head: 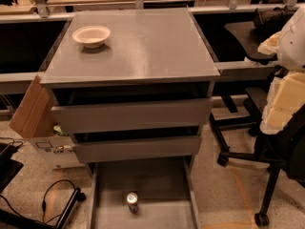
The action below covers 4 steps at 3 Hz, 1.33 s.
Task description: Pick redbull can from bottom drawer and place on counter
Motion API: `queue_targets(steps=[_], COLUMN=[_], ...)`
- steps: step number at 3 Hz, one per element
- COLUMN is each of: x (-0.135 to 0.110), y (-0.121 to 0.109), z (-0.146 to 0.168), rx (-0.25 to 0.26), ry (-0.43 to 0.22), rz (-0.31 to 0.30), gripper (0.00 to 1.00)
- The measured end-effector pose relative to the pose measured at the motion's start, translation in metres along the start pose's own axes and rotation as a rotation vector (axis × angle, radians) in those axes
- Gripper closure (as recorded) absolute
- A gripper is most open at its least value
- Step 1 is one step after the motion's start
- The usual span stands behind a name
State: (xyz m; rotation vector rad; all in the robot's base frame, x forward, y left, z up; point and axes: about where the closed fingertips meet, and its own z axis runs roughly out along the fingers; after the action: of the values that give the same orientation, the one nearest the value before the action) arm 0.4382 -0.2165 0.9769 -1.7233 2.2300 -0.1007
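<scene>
The gripper is partly in the camera view, at the right edge; it is wide open and holding nothing. The redbull can (132, 202) stands upright on the floor of the pulled-out bottom drawer (162, 180), with its long axis vertical and its shiny silver top pointing up. Its body looks slim and dark. Above the two upper drawers (131, 116), the counter (157, 46) carries a cream bowl (91, 36) near its far left corner.

The redbull can (132, 202) stands in the bottom drawer (147, 178), before and below the bench (152, 46). A bowl (91, 36) sits on the bench's rear left. The gripper is partly in view at the right edge.
</scene>
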Motion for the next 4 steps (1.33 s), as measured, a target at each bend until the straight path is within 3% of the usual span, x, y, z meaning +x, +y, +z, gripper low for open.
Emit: queue_targets(steps=[1, 2, 3, 4], x=[-0.001, 0.006, 0.019, 0.018], y=[0.002, 0.015, 0.043, 0.037], z=[0.005, 0.039, 0.12, 0.171], rx=[0.007, 0.001, -0.028, 0.015], ry=[-0.02, -0.122, -0.349, -0.573], rz=[-0.005, -0.019, 0.007, 0.059], gripper=[0.0, 0.0, 0.0, 0.0])
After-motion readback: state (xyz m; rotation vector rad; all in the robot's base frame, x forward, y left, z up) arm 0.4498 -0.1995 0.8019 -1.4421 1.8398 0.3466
